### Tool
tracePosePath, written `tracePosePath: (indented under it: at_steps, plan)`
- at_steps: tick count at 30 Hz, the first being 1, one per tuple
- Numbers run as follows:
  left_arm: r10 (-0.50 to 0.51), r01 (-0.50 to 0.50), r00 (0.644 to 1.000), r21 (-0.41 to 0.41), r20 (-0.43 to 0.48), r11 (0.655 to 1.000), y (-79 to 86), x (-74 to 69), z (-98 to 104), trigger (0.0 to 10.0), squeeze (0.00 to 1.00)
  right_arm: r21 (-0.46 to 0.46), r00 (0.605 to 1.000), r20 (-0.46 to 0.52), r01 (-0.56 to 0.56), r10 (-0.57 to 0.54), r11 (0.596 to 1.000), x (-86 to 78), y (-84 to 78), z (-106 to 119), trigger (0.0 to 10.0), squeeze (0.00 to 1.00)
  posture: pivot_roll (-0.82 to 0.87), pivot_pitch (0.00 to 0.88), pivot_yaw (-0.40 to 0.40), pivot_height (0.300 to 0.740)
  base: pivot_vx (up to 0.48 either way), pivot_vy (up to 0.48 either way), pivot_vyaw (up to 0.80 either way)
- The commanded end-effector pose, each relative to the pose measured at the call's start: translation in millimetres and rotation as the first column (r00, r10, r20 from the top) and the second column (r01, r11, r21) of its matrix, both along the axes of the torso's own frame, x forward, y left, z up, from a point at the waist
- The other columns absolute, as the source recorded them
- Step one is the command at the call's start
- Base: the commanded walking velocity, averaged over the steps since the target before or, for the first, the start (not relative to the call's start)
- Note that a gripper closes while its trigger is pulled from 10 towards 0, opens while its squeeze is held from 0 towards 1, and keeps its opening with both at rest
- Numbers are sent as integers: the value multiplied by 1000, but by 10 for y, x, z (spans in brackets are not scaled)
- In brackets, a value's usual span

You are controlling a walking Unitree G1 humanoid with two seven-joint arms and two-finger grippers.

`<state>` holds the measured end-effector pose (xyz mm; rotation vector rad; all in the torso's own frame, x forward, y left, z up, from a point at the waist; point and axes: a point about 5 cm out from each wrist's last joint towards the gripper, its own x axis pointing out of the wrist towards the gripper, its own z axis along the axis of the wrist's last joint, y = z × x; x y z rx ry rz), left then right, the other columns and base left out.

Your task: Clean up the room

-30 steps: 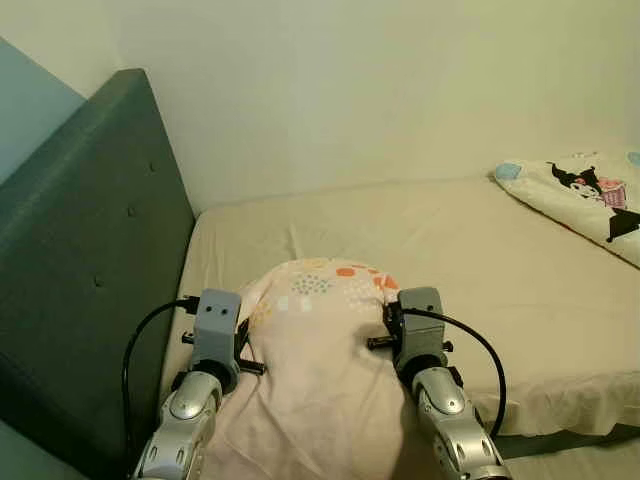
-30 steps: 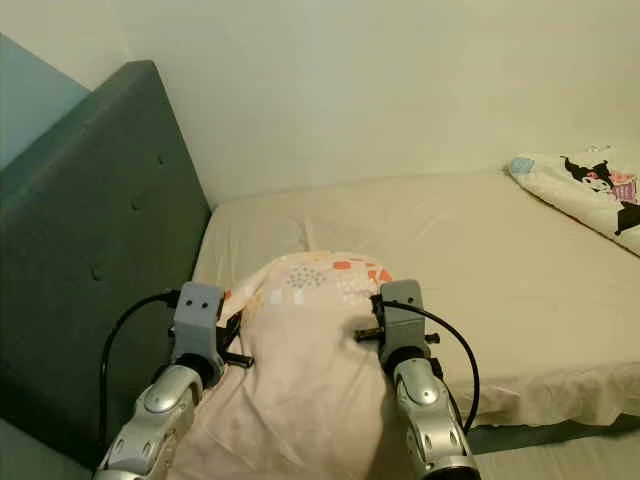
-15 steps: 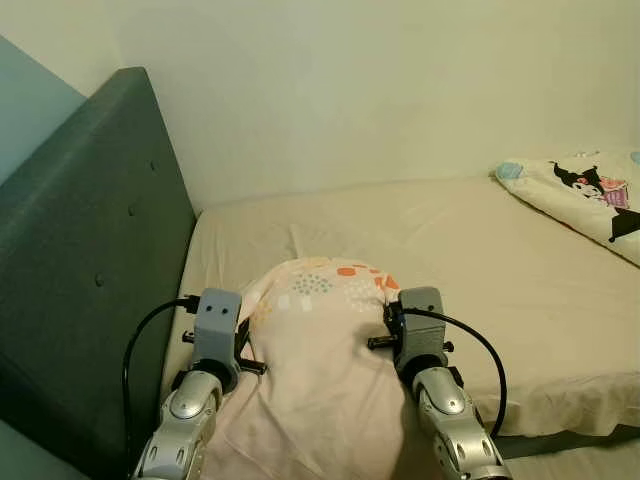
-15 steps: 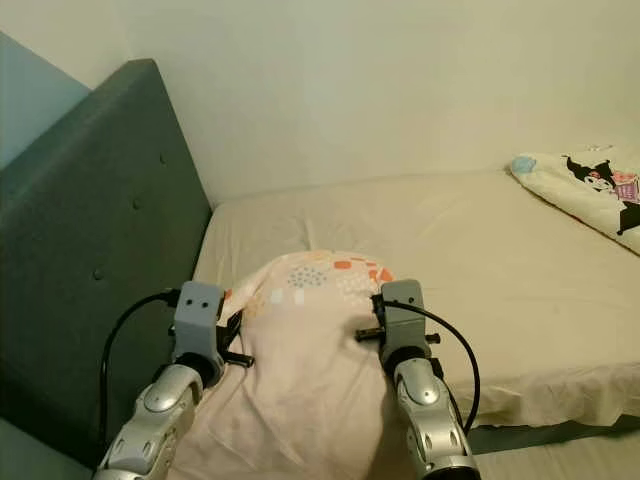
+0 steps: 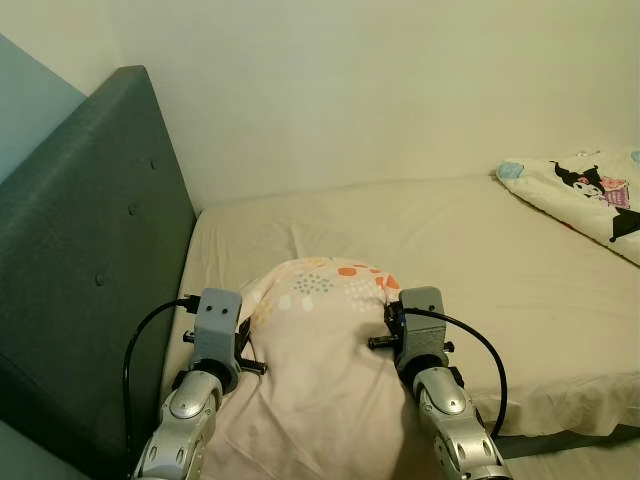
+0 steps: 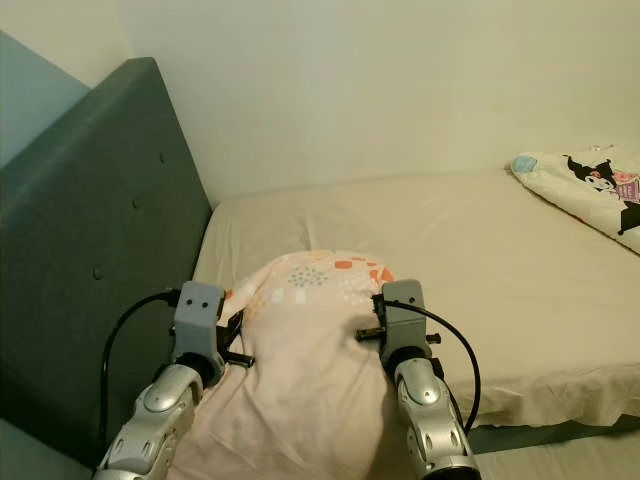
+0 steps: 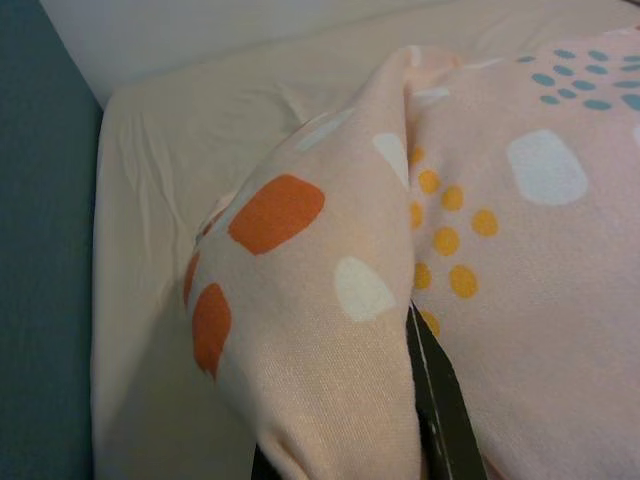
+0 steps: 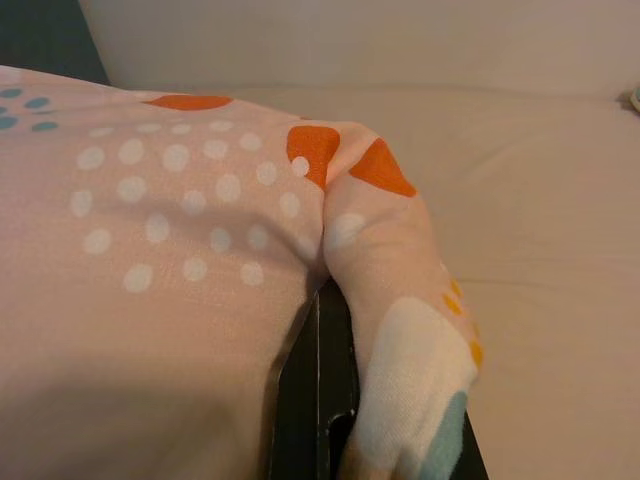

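Note:
A pink pillow point(image 5: 320, 350) with orange, white and teal patches is held up between my two arms, over the head end of the bed point(image 5: 480, 250). My left gripper point(image 5: 248, 338) is shut on the pillow's left edge; in the left wrist view the fabric point(image 7: 330, 300) folds over a black finger point(image 7: 438, 410). On the pillow's right edge my right gripper point(image 5: 386, 318) is shut, and the cloth point(image 8: 400, 300) bunches over its finger point(image 8: 320, 400) in the right wrist view. The pillow hides most of both pairs of fingers.
A dark grey padded headboard point(image 5: 90, 280) stands close on the left. The beige sheet runs back to a pale wall point(image 5: 380, 90). A white cushion with a cartoon print point(image 5: 585, 195) lies at the far right. The mattress edge point(image 5: 560, 415) drops off at the lower right.

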<state>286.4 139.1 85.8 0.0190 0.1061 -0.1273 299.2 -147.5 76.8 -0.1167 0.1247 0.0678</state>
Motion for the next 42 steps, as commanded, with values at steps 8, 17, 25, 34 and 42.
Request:
tracePosePath:
  at_steps: [8, 17, 25, 34, 42]
  plan:
    - [5, -4, 998, -5, 55, 1000, 37, 7, 113, 10000, 0, 22, 998, 51, 27, -28, 999, 17, -31, 101, 10000, 0, -84, 67, 45, 740, -137, 0, 0]
    - [-1, 1, 999, -10, 53, 1000, 31, 7, 113, 10000, 0, 22, 998, 49, 27, -28, 999, 17, -32, 97, 10000, 0, -84, 69, 44, 740, -334, 0, 0]
    - [-3, 4, 999, -5, 53, 1000, 38, 2, 114, 10000, 0, 24, 998, 47, 28, -29, 999, 9, -25, 92, 10000, 0, -82, 69, 49, 740, -197, 0, 0]
    - [-21, 20, 999, 17, 45, 1000, 40, 1, 110, 10000, 0, 35, 998, 43, 35, -37, 999, -7, -10, 72, 10000, 0, -76, 64, 63, 740, 0, 0, 0]
    - [-55, 54, 998, 20, 41, 998, 7, 28, 124, 10000, 0, 48, 998, 39, 48, -50, 998, -22, -9, 54, 10000, 0, -78, 59, 73, 740, 0, 0, 0]
